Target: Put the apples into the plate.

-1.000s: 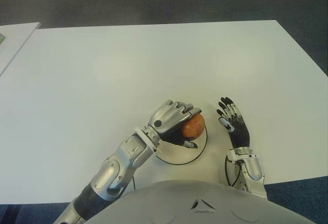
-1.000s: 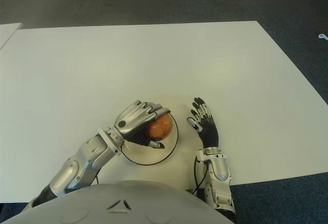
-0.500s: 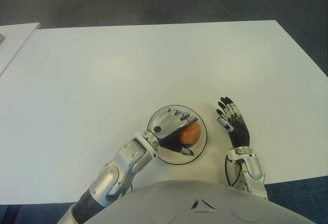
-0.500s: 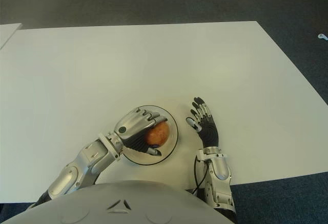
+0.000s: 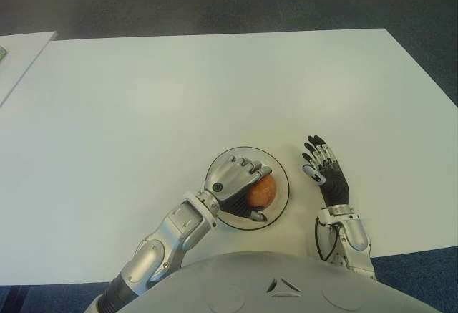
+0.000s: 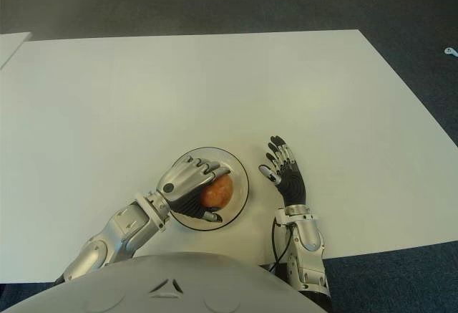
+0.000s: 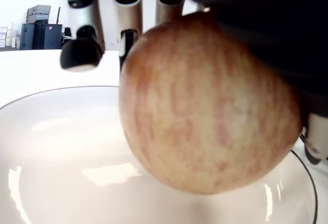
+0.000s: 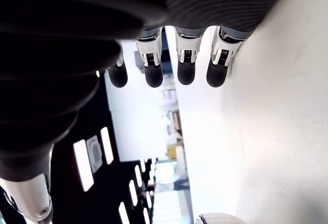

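The left hand was curled around 1 apple, holding it over the inside of the white plate near the front edge of the desk. In the left wrist view the apple hung low over the plate's glossy floor, with its underside at or just above the surface; whether it already touched could not be told. The fingers wrapped over the top and far side of the fruit.

The step in hand looked like the set-down and release. To do it well, the hand would need to lower until the apple's weight was plainly on the plate, then open the fingers evenly so none of them nudged the round fruit sideways. The apple sat toward the plate's right half, so a straight upward retreat would be safer than a sweep across the rim, which could drag or tip the light plate.

The right hand showed just right of the plate, fingers spread and holding nothing. No other apple appeared in any view.
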Motion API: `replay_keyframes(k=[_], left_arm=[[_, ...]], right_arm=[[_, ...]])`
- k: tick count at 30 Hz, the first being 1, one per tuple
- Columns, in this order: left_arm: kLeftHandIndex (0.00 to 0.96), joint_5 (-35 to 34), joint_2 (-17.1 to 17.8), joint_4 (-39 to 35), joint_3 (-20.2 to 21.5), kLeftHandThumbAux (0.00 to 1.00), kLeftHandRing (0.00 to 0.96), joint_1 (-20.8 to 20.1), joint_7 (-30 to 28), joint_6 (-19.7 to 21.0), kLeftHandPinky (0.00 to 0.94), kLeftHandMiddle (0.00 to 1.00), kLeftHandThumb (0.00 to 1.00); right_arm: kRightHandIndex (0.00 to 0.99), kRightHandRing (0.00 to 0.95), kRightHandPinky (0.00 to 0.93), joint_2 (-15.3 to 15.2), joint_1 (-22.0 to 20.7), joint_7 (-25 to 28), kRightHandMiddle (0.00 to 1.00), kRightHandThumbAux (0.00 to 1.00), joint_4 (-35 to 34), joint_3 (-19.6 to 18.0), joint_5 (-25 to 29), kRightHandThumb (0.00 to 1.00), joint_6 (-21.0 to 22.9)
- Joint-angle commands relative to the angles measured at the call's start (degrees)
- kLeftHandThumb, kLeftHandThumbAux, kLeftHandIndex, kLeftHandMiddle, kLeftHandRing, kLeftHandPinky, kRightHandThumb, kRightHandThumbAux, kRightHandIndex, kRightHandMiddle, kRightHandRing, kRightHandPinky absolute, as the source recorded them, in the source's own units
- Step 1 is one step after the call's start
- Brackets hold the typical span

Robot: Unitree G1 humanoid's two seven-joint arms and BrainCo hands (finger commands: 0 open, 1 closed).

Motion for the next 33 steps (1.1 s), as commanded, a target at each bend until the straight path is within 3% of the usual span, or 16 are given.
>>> replay_keyframes(k=[1, 12, 21, 23, 24, 25, 27, 30, 33], left_arm=[[0.4, 0.7, -0.3, 0.2, 0.1, 0.665, 0.824, 0.4, 1.3, 0.3, 0.823, 0.537, 0.854], [0.402, 0.7, -0.4, 1.0, 0.0, 0.664, 0.824, 0.7, 3.0, 0.0, 0.824, 0.535, 0.854], [0.405, -0.8, -1.3, 3.9, 0.8, 0.664, 0.831, 0.6, 12.7, -1.3, 0.819, 0.532, 0.854], [0.414, -2.4, -1.7, 4.3, 1.2, 0.66, 0.75, 1.2, 13.2, -1.2, 0.684, 0.571, 0.855], [0.416, -3.0, -1.8, 4.5, 1.3, 0.672, 0.649, 1.4, 13.4, -1.2, 0.576, 0.546, 0.798], [0.416, -3.3, -1.8, 4.7, 1.4, 0.676, 0.612, 1.6, 13.6, -1.1, 0.537, 0.537, 0.777], [0.266, -3.6, -1.8, 4.8, 1.4, 0.531, 0.331, 1.8, 13.7, -0.9, 0.305, 0.32, 0.558], [0.157, -3.1, -1.8, 4.9, 1.5, 0.454, 0.162, 1.8, 14.0, -0.6, 0.155, 0.179, 0.422], [0.074, -1.3, -2.3, 5.2, 1.2, 0.41, 0.057, 1.2, 14.1, 0.2, 0.054, 0.078, 0.322]], right_arm=[[0.0, 0.0, 0.0, 0.4, 1.1, -0.9, 0.0, 0.662, 2.3, 0.0, -0.4, 0.104, 3.2], [0.004, 0.0, 0.0, 0.4, 1.1, -0.8, 0.0, 0.656, 2.3, 0.1, -0.6, 0.111, 2.9], [0.007, 0.0, 0.0, 0.8, 1.2, -1.6, 0.0, 0.647, 2.0, 0.0, -0.9, 0.109, 3.2], [0.008, 0.0, 0.0, 0.7, 1.2, -1.5, 0.0, 0.645, 2.0, 0.1, -0.9, 0.109, 3.3], [0.008, 0.0, 0.0, 0.7, 1.2, -1.5, 0.0, 0.645, 2.0, 0.1, -0.9, 0.109, 3.3], [0.008, 0.0, 0.0, 0.7, 1.1, -1.4, 0.0, 0.644, 2.1, 0.1, -0.9, 0.109, 3.1], [0.008, 0.0, 0.0, 0.7, 1.0, -1.3, 0.0, 0.643, 2.4, 0.2, -1.0, 0.109, 2.9], [0.008, 0.0, 0.0, 0.6, 0.9, -1.3, 0.0, 0.642, 2.6, 0.2, -1.1, 0.11, 2.7], [0.007, 0.0, 0.0, 0.8, 0.7, -1.5, 0.0, 0.636, 3.2, 0.0, -1.2, 0.117, 1.9]])
